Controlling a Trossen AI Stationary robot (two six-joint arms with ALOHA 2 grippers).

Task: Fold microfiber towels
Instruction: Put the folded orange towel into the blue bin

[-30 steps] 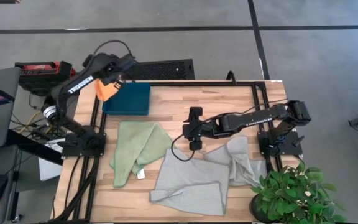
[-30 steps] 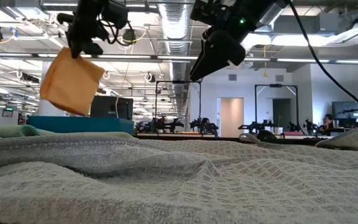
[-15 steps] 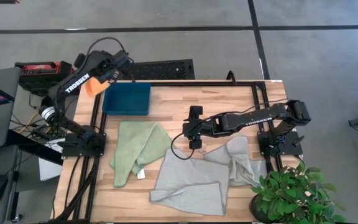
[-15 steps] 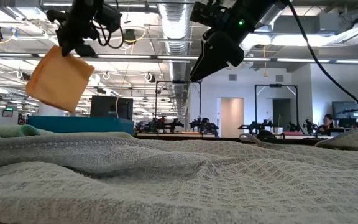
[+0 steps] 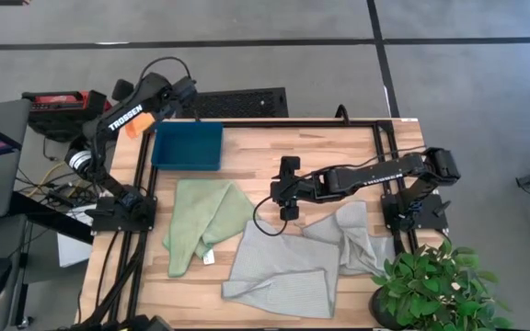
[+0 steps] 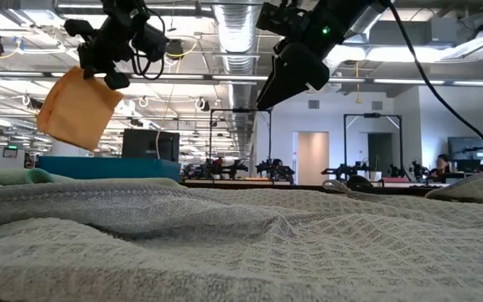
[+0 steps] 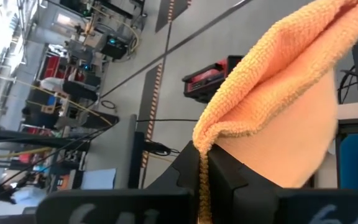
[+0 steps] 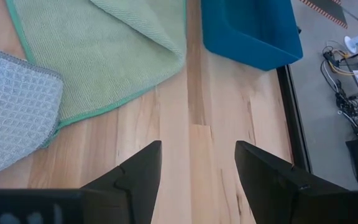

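Overhead and table-level views, both on the grey towel (image 5: 283, 267).

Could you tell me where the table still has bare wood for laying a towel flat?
Bare wood runs from the teal tray rightward along the far edge. The near half is crowded with the green towel and grey towels.

We're in a robotics lab: exposed ceiling ducts (image 6: 240, 25) overhead, more robot arm stations (image 6: 250, 168) across the open hall, grey floor with taped lines (image 5: 383, 55), a potted plant (image 5: 440, 290) beside the wooden table (image 5: 339, 152).
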